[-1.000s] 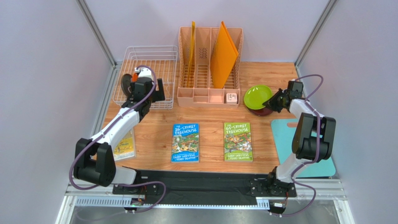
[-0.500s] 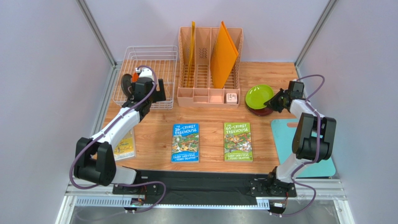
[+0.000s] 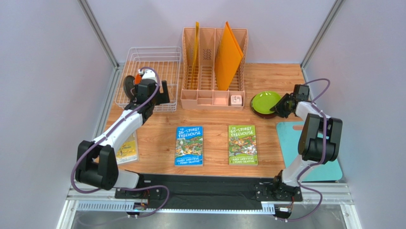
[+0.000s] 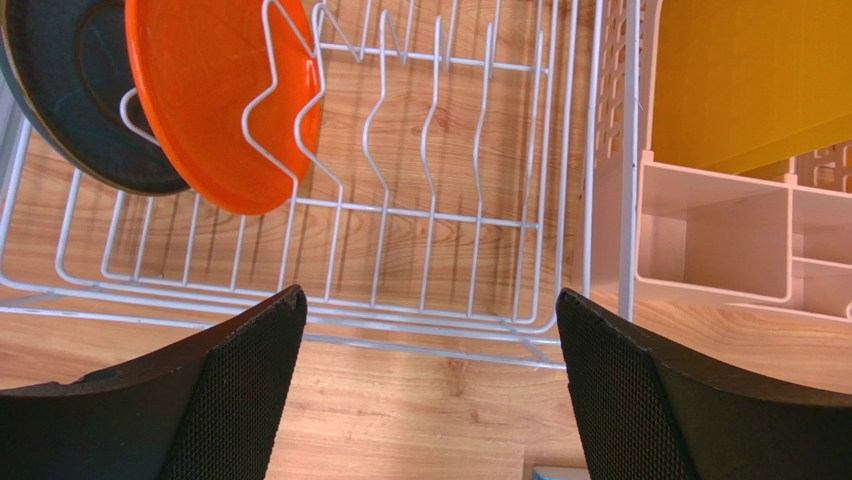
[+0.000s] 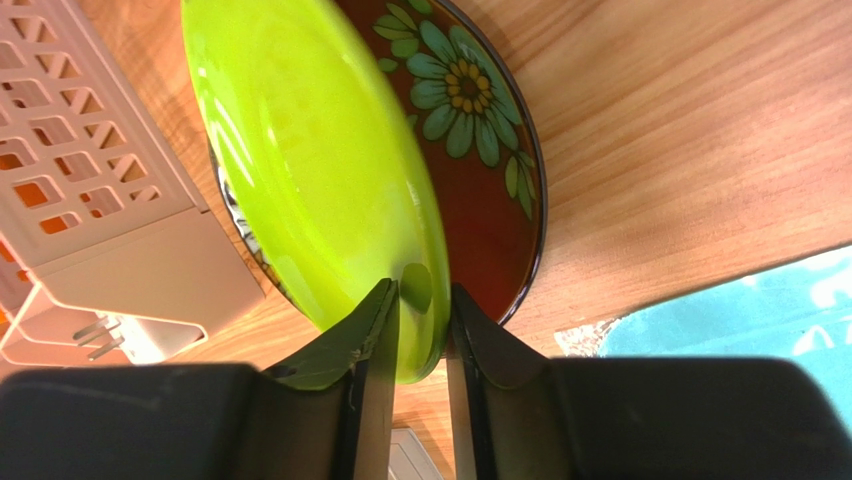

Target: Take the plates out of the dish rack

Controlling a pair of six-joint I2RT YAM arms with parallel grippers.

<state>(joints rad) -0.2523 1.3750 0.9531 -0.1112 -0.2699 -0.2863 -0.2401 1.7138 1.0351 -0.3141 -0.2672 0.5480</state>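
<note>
The white wire dish rack (image 3: 157,51) stands at the back left. An orange plate (image 4: 215,100) and a black plate (image 4: 70,110) stand upright in its left slots; they also show in the top view as orange (image 3: 138,76) and black (image 3: 127,85). My left gripper (image 4: 430,305) is open and empty, above the rack's near edge (image 3: 153,90). My right gripper (image 5: 422,290) is opening at the rim of the lime green plate (image 5: 310,160), which lies tilted on the dark red floral plate (image 5: 480,170) on the table at the right (image 3: 265,100).
A peach slotted organizer (image 3: 209,98) holding tall orange folders (image 3: 228,57) stands right of the rack. Two books (image 3: 189,145) (image 3: 242,144) lie mid-table. A teal mat (image 3: 293,136) lies at the right and a thin booklet (image 3: 126,149) at the left.
My right gripper has come down and slightly right with the green plate, which now lies flatter on the dark red plate. The left arm has not moved.
</note>
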